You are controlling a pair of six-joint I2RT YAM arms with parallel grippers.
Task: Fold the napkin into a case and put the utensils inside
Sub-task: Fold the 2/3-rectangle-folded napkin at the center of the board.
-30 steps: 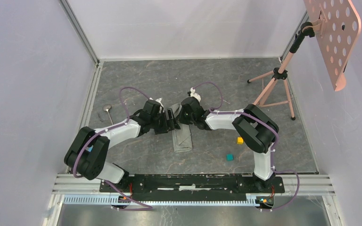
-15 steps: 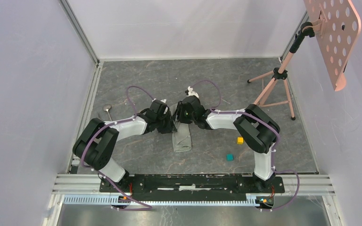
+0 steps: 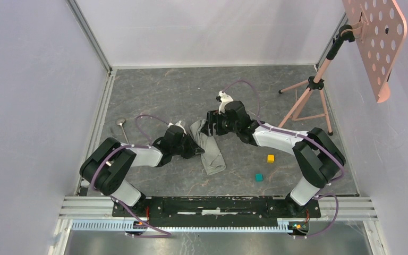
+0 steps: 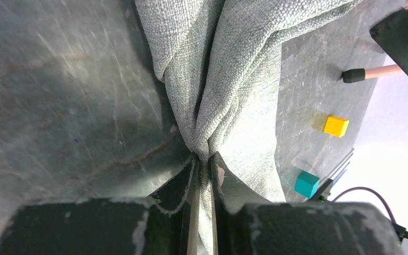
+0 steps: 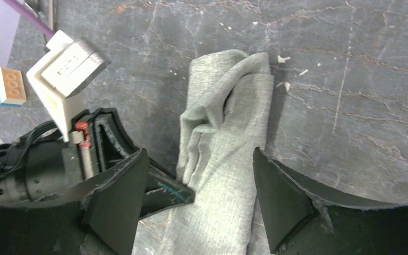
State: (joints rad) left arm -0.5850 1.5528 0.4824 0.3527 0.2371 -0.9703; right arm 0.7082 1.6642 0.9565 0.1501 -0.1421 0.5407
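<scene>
Right now the napkin (image 3: 212, 156) lies bunched in a narrow strip mid-desk (image 3: 164, 90), its long axis running far-to-near with a slight slant. The left gripper (image 4: 204, 164) is clamped on its left edge, with cloth gathered between the jaws. The right gripper (image 5: 197, 159) hangs spread wide above the far end, holding nothing.

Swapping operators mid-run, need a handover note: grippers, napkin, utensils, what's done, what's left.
Left gripper: shut on the napkin, pinching a bunched fold.
Right gripper: open above the napkin's far end, holding nothing.
Napkin: rumpled strip between the arms, no case yet.
Spoon: on the table at far left, outside the napkin; fork not in view.
Left to do: fold the case, put utensils inside.
</scene>
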